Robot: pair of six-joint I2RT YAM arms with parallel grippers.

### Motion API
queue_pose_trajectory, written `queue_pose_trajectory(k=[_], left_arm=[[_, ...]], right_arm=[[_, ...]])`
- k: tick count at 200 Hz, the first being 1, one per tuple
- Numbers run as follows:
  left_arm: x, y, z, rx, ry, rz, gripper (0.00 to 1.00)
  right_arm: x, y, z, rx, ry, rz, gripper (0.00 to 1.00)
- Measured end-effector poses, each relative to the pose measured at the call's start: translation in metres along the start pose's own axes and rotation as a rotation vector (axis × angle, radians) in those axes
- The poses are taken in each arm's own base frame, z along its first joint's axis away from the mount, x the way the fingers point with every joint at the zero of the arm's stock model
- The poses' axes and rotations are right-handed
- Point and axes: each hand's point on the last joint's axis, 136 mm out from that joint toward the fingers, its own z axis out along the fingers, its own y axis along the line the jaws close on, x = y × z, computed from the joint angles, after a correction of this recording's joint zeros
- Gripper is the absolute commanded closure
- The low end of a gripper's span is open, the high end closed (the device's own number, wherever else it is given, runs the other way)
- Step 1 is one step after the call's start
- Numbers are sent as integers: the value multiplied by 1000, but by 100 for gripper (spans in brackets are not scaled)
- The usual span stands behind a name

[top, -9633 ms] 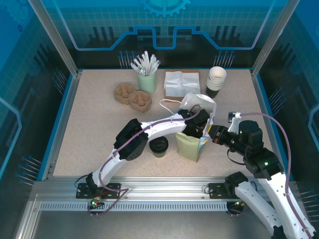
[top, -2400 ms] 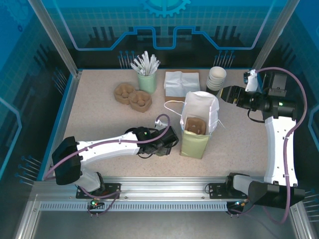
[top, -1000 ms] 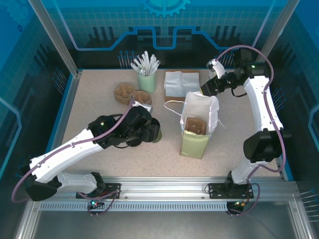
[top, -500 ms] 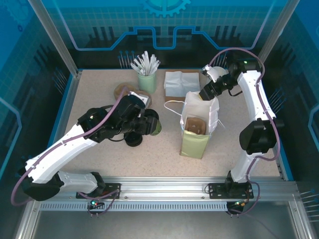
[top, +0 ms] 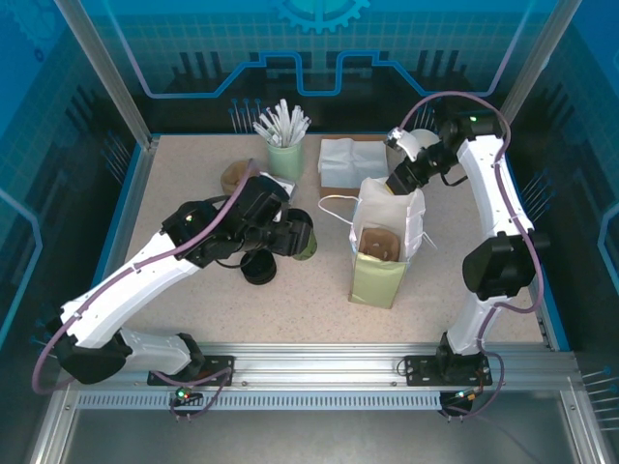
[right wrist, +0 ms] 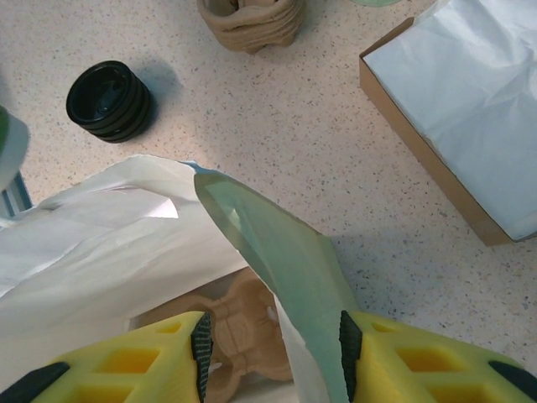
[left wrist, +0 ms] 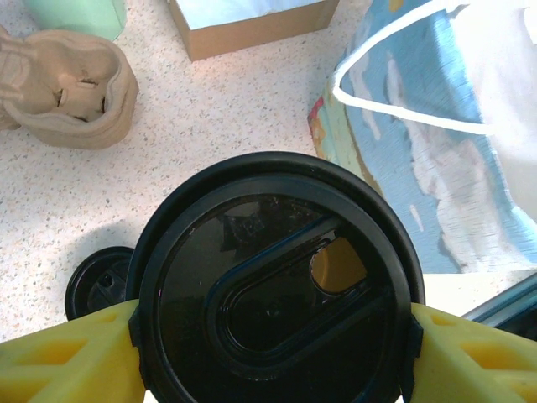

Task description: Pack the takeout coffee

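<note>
As the takeout coffee point(left wrist: 273, 294) was not yet in the paper bag point(top: 387, 253), the step in hand read as carriage of the cup toward the bag mouth. Item, nearest: a low stack of black lids point(top: 258, 268) on the table, below and just beside the cup. Item: left gripper point(top: 290, 235), clamped on the takeout coffee, a yellow finger point(left wrist: 59, 361) against each side under the lid rim; cup apparently clear of the table, left of the bag and apart from it. Item: the bag, upright, mouth open, a pulp carrier point(top: 377, 242) inside. Item: right gripper point(top: 397, 184) at the bag's far rim, jaws apart astride a green fold of the rim point(right wrist: 277, 252), not seen to pinch it. Item, farthest: box of white napkins point(top: 353, 161); green cup of stirrers point(top: 285, 155). Next move, as judged: rim held firm so the mouth stays wide, cup carried over it, kept level, lowered into the carrier.
</note>
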Motion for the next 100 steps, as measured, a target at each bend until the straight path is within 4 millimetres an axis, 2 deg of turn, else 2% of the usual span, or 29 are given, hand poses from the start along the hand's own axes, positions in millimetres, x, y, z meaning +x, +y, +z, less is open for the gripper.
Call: queue_pose_trajectory(k=[26, 49, 72, 100], left_arm=[[-2, 0, -1, 4, -4, 1, 29], [-2, -1, -2, 5, -6, 0, 29], [-3, -1, -2, 6, -7, 0, 30], [-3, -1, -2, 6, -7, 0, 30]], right_arm=[[3, -3, 0, 17, 15, -7, 55], [3, -4, -1, 27, 20, -20, 61], [2, -5, -3, 34, 25, -29, 83], [3, -5, -2, 35, 29, -38, 93]])
